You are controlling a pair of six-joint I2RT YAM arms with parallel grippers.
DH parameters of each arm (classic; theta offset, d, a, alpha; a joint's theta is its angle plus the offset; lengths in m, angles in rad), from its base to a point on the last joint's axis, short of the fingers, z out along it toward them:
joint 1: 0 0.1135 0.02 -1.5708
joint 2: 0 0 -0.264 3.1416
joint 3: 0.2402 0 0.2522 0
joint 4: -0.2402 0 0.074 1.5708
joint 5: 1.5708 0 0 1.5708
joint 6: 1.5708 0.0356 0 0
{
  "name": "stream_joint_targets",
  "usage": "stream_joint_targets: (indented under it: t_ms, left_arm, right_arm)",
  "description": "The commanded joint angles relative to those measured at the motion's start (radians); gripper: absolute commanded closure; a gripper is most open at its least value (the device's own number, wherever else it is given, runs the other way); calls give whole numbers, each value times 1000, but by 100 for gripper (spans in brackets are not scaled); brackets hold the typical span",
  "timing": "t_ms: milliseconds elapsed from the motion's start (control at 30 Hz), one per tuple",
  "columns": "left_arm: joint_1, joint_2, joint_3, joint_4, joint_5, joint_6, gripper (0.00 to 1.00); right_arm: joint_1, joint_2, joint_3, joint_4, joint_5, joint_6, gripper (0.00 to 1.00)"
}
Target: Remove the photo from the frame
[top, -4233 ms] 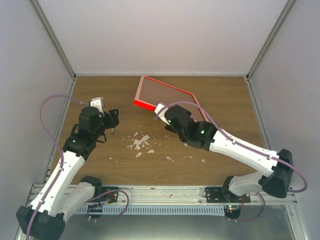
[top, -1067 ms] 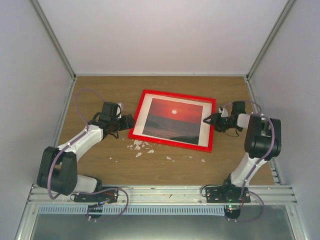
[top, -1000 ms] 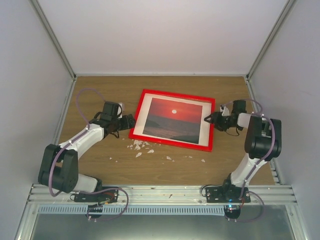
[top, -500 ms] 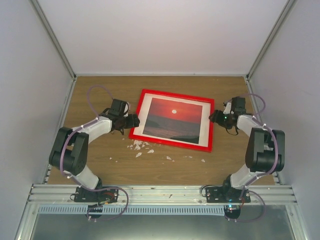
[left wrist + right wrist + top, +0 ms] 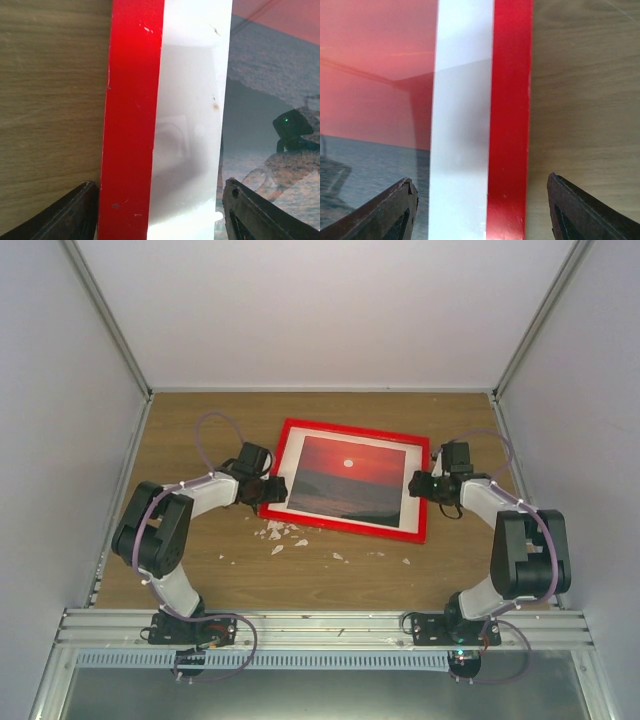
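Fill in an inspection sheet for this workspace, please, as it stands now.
Surface: wooden table, brown.
Job's things: frame lies flat, face up; photo sits inside it, bordered by a white mat.
Clutter: white crumbs by the frame's near edge.
Grippers: left gripper open, fingers either side of the frame's left rail; right gripper open, either side of its right rail.
Cables: a purple cable loops along each arm.
Surroundings: pale walls on three sides; metal rail at the near edge.

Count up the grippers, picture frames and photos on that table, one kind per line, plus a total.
Grippers: 2, the left gripper and the right gripper
Red frame: 1
Sunset photo: 1
Total: 4
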Motion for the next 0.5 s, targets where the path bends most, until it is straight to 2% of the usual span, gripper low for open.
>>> stream_joint_targets:
  t_ms: [0, 233, 467]
  left_arm:
    - [-41, -18, -27, 29, -6, -6, 33]
    - [-89, -57, -57, 26, 3, -33, 35]
    - [-125, -43, -24, 13, -14, -36, 36]
  right_arm:
    - [6, -22, -26, -2, 106, -15, 28]
    - [5, -5, -33, 4, 170, -14, 33]
    - [-2, 28, -18, 2, 218, -17, 39]
